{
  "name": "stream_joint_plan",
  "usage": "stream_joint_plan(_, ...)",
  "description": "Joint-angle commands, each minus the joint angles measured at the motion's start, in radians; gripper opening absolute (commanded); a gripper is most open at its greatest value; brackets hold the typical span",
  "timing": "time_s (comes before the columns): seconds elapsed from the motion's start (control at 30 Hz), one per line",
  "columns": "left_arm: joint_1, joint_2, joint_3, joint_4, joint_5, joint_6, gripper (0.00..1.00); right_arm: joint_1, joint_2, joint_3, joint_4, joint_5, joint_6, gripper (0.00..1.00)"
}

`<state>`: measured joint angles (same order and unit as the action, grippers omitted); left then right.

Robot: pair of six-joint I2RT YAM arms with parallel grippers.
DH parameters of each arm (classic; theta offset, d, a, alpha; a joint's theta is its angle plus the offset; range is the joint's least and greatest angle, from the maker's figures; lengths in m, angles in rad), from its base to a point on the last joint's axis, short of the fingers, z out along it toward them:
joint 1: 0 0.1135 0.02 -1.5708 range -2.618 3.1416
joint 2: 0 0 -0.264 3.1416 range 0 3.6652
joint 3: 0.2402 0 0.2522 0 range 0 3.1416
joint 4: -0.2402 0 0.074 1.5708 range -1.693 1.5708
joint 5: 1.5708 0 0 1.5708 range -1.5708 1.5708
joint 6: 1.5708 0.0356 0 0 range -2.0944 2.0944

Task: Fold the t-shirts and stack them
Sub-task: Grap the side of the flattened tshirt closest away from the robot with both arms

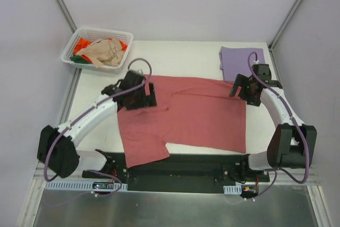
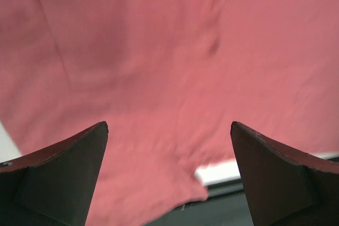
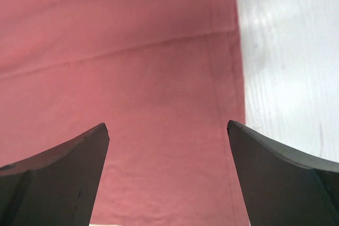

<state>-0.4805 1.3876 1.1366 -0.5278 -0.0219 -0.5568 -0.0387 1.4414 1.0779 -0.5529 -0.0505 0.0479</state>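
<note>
The rose-red t-shirt (image 1: 186,118) lies spread flat in the middle of the table, one sleeve reaching the near edge. It fills the left wrist view (image 2: 159,56) and most of the right wrist view (image 3: 116,67). My left gripper (image 1: 142,95) is open and empty above the shirt's far left corner. My right gripper (image 1: 241,86) is open and empty above the shirt's far right corner. A folded lavender t-shirt (image 1: 236,59) lies at the far right. Beige (image 1: 103,51), orange (image 1: 82,43) and green (image 1: 81,60) shirts lie crumpled in the basket.
The white lattice basket (image 1: 71,43) stands at the far left corner. The black base rail (image 1: 180,169) runs along the near edge. Bare white table (image 3: 291,67) shows to the right of the red shirt's hem.
</note>
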Motion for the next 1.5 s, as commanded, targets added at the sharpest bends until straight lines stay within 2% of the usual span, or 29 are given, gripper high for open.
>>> stream_joint_plan(0.0,-0.104,-0.188,-0.294,-0.096,-0.035,-0.176,0.99,0.074,-0.097,-0.084,0.038,0.034,0.046,0.96)
stream_joint_plan(0.1,-0.179,-0.306,-0.428,-0.178,0.003,-0.254,0.96,0.098,-0.127,-0.114,0.044,0.023,0.035,0.96)
stream_joint_plan(0.23,-0.268,-0.374,-0.500,-0.340,0.020,-0.373,0.88,0.100,-0.128,-0.131,0.039,0.044,0.036,0.96)
stream_joint_plan(0.3,-0.294,-0.383,-0.524,-0.386,0.017,-0.412,0.78,0.100,-0.119,-0.134,0.042,0.044,0.035,0.96)
stream_joint_plan(0.4,-0.319,-0.384,-0.561,-0.382,0.089,-0.443,0.63,0.100,-0.101,-0.128,0.031,0.044,0.026,0.96)
stream_joint_plan(0.5,-0.331,-0.380,-0.583,-0.382,0.164,-0.425,0.57,0.100,-0.090,-0.124,0.021,0.097,0.021,0.96)
stream_joint_plan(0.57,-0.336,-0.366,-0.580,-0.388,0.209,-0.391,0.50,0.100,-0.082,-0.121,0.019,0.109,0.017,0.96)
stream_joint_plan(0.77,-0.357,-0.306,-0.587,-0.425,0.211,-0.376,0.50,0.100,-0.073,-0.118,0.016,0.121,0.013,0.96)
stream_joint_plan(0.97,-0.377,-0.182,-0.537,-0.425,0.096,-0.408,0.47,0.102,-0.105,-0.147,0.045,0.109,0.020,0.96)
stream_joint_plan(1.07,-0.383,-0.136,-0.520,-0.419,0.068,-0.404,0.39,0.100,-0.116,-0.153,0.044,0.110,0.020,0.96)
stream_joint_plan(1.17,-0.397,-0.101,-0.518,-0.414,0.077,-0.397,0.26,0.099,-0.134,-0.162,0.042,0.126,0.024,0.96)
stream_joint_plan(1.2,-0.403,-0.093,-0.523,-0.406,0.085,-0.397,0.19,0.099,-0.145,-0.170,0.042,0.133,0.029,0.96)
stream_joint_plan(1.23,-0.409,-0.087,-0.528,-0.400,0.091,-0.399,0.05,0.099,-0.156,-0.177,0.042,0.142,0.035,0.96)
stream_joint_plan(1.27,-0.415,-0.084,-0.529,-0.399,0.094,-0.399,0.00,0.097,-0.170,-0.188,0.042,0.152,0.044,0.96)
stream_joint_plan(1.47,-0.415,-0.128,-0.428,-0.385,0.041,-0.358,0.00,0.062,-0.297,-0.252,-0.008,0.153,0.154,0.96)
